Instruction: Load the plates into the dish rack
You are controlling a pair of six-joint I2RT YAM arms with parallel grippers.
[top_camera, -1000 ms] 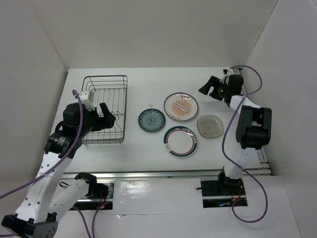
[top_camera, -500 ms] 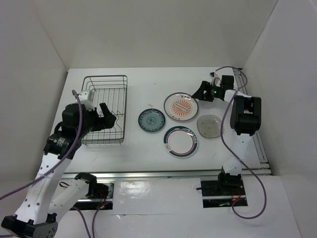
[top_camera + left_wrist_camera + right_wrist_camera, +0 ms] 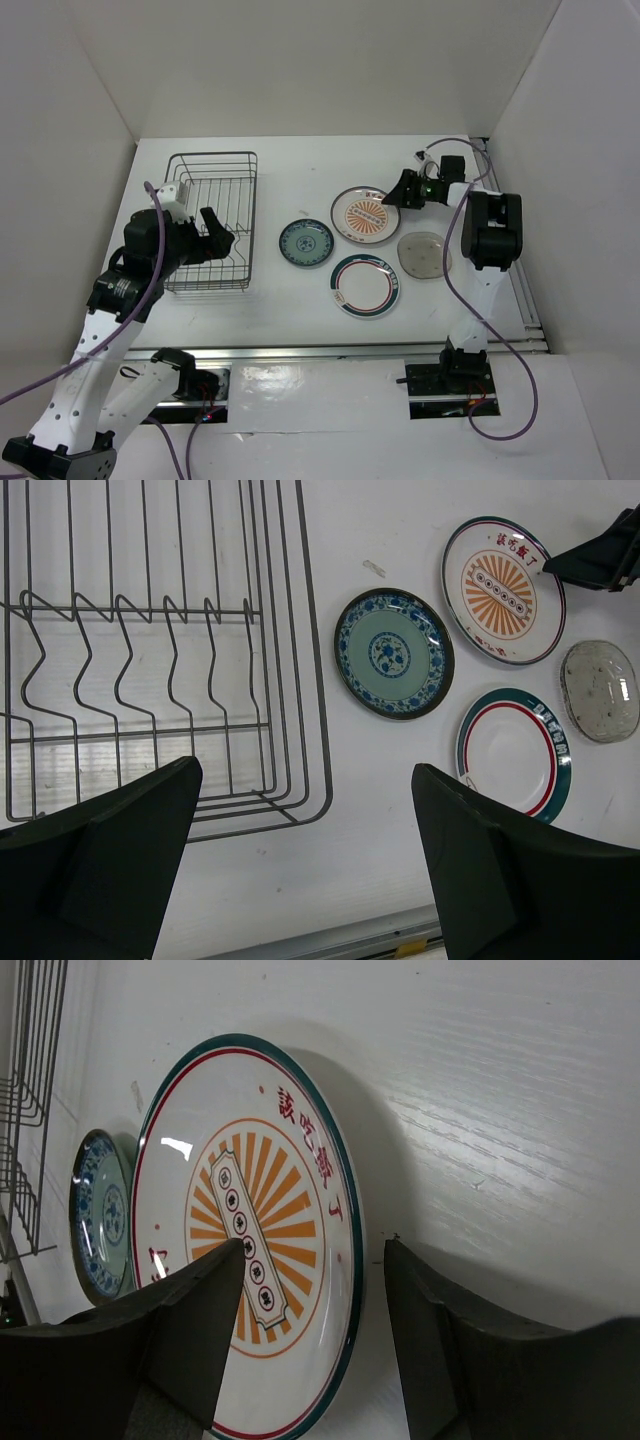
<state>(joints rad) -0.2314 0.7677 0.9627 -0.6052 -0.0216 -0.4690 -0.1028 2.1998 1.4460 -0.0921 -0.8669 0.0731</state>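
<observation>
The dark wire dish rack [image 3: 211, 220] stands empty at the left; it also shows in the left wrist view [image 3: 150, 650]. Four plates lie flat on the table: the teal-patterned one [image 3: 306, 243], the orange sunburst one [image 3: 364, 215], the green-and-red-rimmed one [image 3: 366, 285] and the clear-grey glass one [image 3: 424, 254]. My right gripper [image 3: 392, 197] is open at the sunburst plate's right rim [image 3: 345, 1250], one finger over the plate, one on the table outside it. My left gripper [image 3: 218, 235] is open and empty above the rack's near right corner.
White walls close in the table at the back and both sides. A metal rail [image 3: 330, 352] runs along the near edge. The right arm's purple cable [image 3: 455, 270] hangs beside the glass plate.
My right gripper has swung left and down from the far right corner to the sunburst plate's rim. The left arm has not moved.
</observation>
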